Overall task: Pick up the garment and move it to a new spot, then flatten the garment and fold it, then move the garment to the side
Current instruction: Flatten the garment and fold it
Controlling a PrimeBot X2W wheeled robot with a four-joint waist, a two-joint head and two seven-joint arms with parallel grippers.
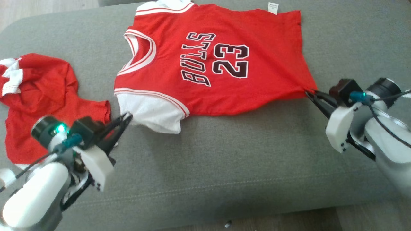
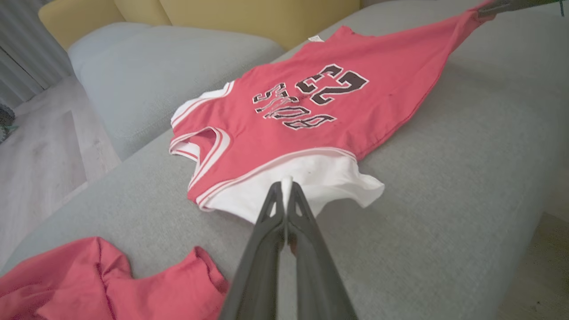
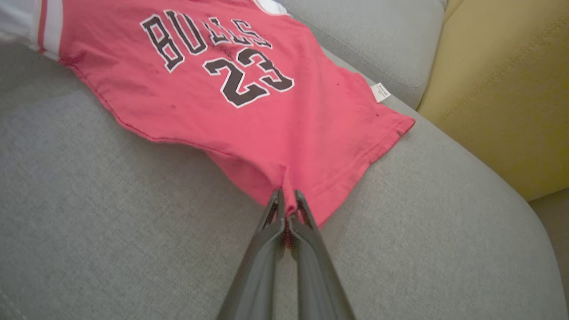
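Red jersey (image 1: 208,64) with white sleeves, lettered BULLS 23, lies face up across the back half of a grey sofa cushion (image 1: 224,166). Its neck points toward the cushion's left end and its hem toward the right end. The left gripper (image 1: 127,116), over the cushion's left front, is closed on the edge of the near white sleeve (image 1: 154,112). The right gripper (image 1: 309,93), near the cushion's right end, is closed on the near hem corner, where the cloth is drawn taut into a point. A second, crumpled red garment (image 1: 48,96) rests at the cushion's far left end, apart from the jersey. This looks like the flattening step, with the two grips stretching the near edge. The release likely comes next: both grippers would open and let go of that edge, leaving the jersey flat, still unfolded.
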